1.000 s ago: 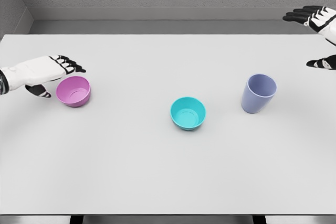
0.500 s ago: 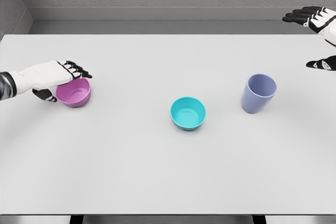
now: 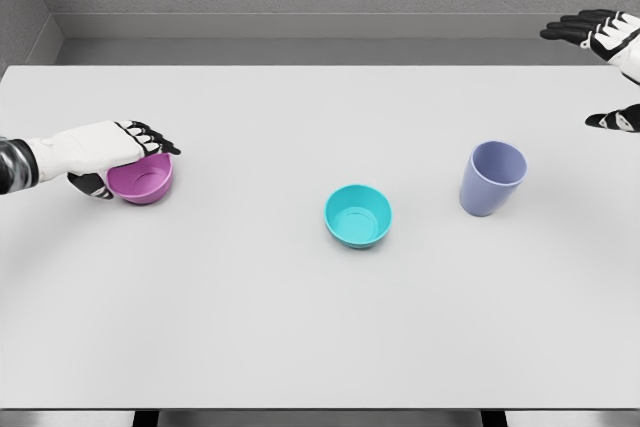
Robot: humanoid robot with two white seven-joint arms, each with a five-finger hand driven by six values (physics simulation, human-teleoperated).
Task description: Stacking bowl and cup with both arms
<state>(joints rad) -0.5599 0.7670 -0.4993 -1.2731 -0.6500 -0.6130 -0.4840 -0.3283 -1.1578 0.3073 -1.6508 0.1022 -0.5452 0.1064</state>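
The pink bowl (image 3: 143, 176) sits at the left of the white tabletop (image 3: 300, 327), with the teal bowl (image 3: 358, 215) near the middle and the lavender cup (image 3: 491, 178) upright to its right, all 3 well apart. Each looks like thin, rigid plastic: light, smooth and likely to slide, so a pinch across the rim, thumb outside and fingers inside, seems the safest hold.

The left hand (image 3: 105, 152) lies over the pink bowl's far-left rim, fingers reaching across the opening and thumb low against the outer wall; the grip is closing but not clearly clamped. The right hand (image 3: 608, 37) hangs spread and empty at the far right edge.

Compared with 1 second ago, the left hand has slid rightward onto the bowl; everything else is unmoved.
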